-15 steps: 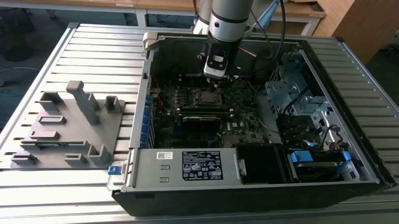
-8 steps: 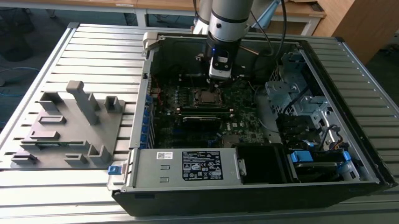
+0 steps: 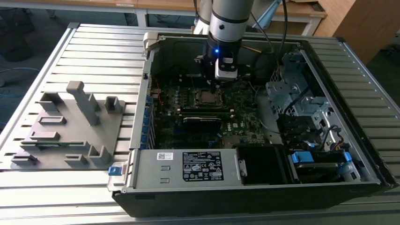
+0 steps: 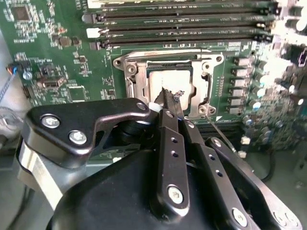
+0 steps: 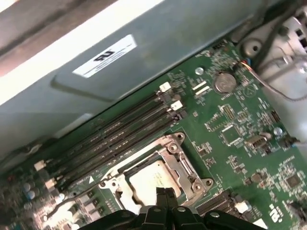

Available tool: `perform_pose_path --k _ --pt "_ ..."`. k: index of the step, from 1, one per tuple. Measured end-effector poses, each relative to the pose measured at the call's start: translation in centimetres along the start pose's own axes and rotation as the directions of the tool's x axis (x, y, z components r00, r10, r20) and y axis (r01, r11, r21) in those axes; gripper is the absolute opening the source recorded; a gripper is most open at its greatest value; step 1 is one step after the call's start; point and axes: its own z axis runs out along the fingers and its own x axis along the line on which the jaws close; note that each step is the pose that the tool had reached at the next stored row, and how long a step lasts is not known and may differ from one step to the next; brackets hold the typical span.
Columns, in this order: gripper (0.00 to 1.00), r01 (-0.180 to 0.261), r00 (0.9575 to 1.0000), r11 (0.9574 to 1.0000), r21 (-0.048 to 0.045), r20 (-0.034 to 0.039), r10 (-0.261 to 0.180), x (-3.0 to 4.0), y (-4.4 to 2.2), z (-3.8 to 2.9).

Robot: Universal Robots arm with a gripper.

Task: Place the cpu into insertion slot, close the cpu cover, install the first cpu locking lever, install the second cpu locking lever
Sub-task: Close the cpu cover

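Our pincer (image 4: 168,98) is pinched tight, holding nothing — right over the chip (image 4: 168,79). If we push down, it may scratch.

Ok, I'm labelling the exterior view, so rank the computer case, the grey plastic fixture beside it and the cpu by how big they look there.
1. computer case, clearly the largest
2. grey plastic fixture
3. cpu, by far the smallest
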Motion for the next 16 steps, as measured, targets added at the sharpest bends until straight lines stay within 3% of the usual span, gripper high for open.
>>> perform_pose_path --k 5,11,13,16 --pt "0.1 0.086 0.9963 0.9963 0.0023 0.0016 -0.086 0.0 0.0 0.03" --pt "0.1 0.172 0.9851 0.9851 0.0019 0.003 -0.172 0.0 0.0 0.07" --pt "0.1 0.186 0.9825 0.9825 -0.0007 0.0076 -0.186 0.0 0.0 0.08" --pt "0.1 0.206 0.9784 0.9786 -0.0046 0.02 -0.206 -0.01 -0.01 0.08"
